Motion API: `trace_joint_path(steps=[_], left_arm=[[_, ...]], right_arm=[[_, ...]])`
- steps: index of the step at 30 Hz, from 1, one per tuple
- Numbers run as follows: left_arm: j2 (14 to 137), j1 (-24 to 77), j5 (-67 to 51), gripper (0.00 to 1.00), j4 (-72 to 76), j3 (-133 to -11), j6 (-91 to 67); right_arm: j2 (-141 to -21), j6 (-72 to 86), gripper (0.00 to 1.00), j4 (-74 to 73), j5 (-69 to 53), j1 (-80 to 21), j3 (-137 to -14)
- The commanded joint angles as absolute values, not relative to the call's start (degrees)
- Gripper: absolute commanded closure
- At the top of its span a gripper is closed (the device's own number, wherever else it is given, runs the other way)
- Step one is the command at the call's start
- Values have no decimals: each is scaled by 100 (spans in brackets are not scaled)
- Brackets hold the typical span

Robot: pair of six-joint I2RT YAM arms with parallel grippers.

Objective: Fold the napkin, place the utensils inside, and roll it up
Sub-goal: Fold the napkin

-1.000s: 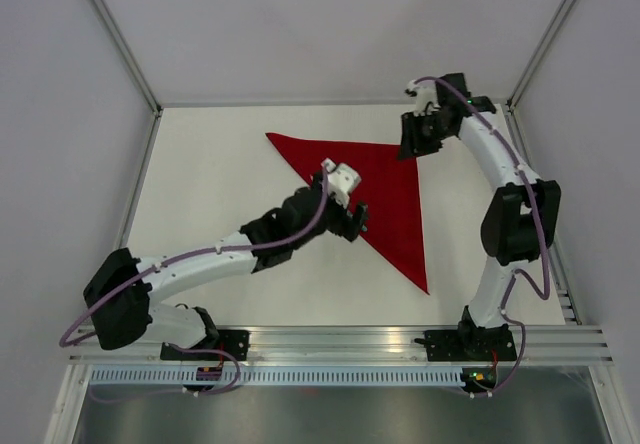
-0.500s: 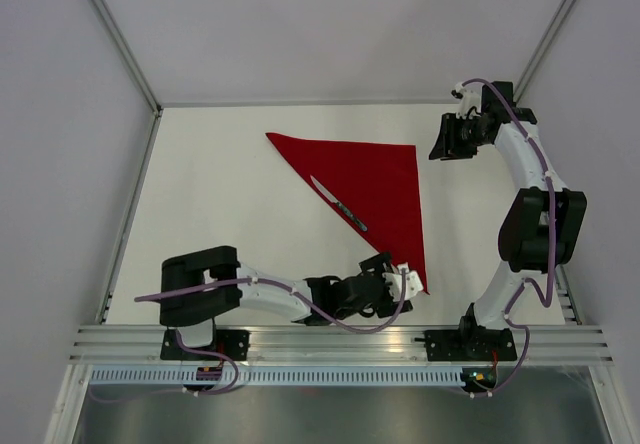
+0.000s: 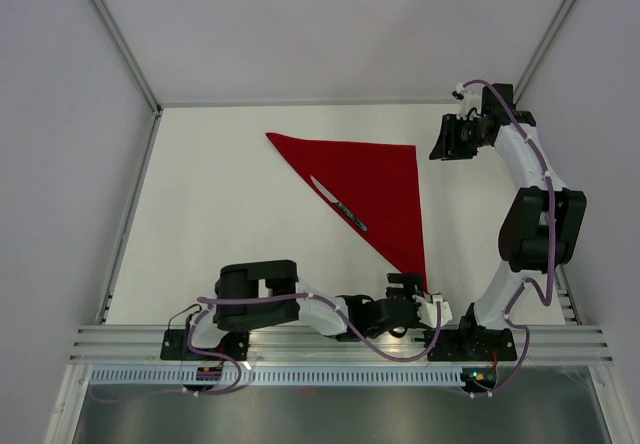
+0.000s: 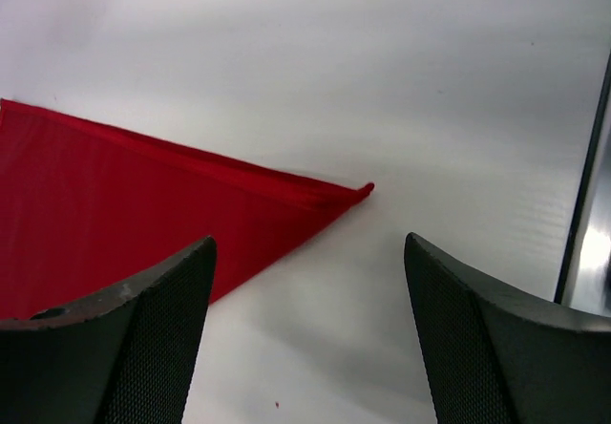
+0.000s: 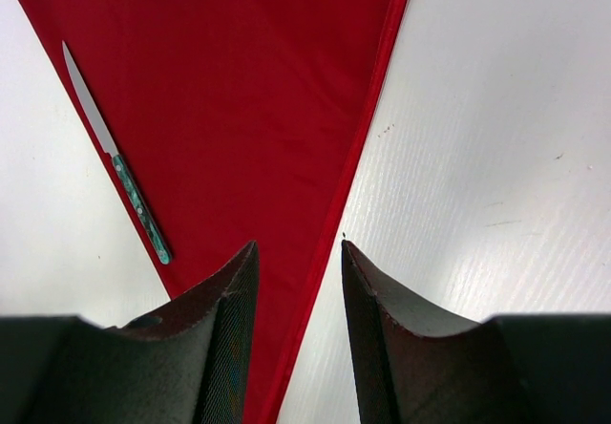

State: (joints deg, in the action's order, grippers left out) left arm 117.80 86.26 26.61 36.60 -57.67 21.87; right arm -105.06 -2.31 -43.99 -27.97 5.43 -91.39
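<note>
**Take the near corner cleanly, both layers at once**

The napkin (image 3: pixel 380 184) lies on the counter (image 3: pixel 220 214) as a flat red triangle. Its long folded edge runs diagonally from the far left point down to the near corner. The knife (image 3: pixel 338 205) rests along that edge, blade toward the far side and teal handle toward you. It sits so close to the edge that you cannot tell whether it overhangs.

Your left tool (image 4: pixel 307 243) is released, with its fingers spread wide and nothing between them. It hangs low by the near corner, and the wrist view shows the cloth tip just ahead of the gap and slightly right of centre. Your right tool (image 5: pixel 298 247) is also released and empty. It hovers above the napkin's right edge near the far right corner and touches nothing.

The step in hand looks like gripping the near corner to begin wrapping the cloth around the knife. To do it well:

- Nudge the left tool forward and a little right, so the tip sits squarely between the fingers before you clench.
- Go low enough for the lower finger to slip under the fabric. The cloth is thin and doubled, so a shallow pinch will probably catch only the top layer.
- Lift gently once you hold it, because a quick pull could shift the knife off the fold.
- Keep the right tool ready to pin the far corner if the cloth starts to slide.
</note>
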Motion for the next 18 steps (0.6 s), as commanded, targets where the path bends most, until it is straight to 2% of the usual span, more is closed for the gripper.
trace_joint_path(steps=[1, 9, 11, 12, 15, 18], left_arm=[[12093, 8640, 2778, 17, 4104, -6099, 2663], [12594, 8613, 2628, 34, 4140, -6389, 2768], [12638, 8587, 2610, 44, 4140, -6433, 2751], [12647, 8578, 2567, 55, 4140, -6434, 2725], [12630, 8534, 2496, 74, 4078, -6460, 2611], [12560, 8490, 2444, 86, 4043, -6478, 2514]], right_arm=[[-10406, -150, 54, -4201, -2777, 562, -9123], [-10406, -158, 55, -4175, -2760, 554, -9088], [-10415, -158, 56, -4175, -2777, 562, -9088], [-10406, -158, 56, -4175, -2777, 562, -9088], [-10398, -158, 57, -4166, -2786, 554, -9088], [-10389, -158, 57, -4157, -2795, 562, -9079]])
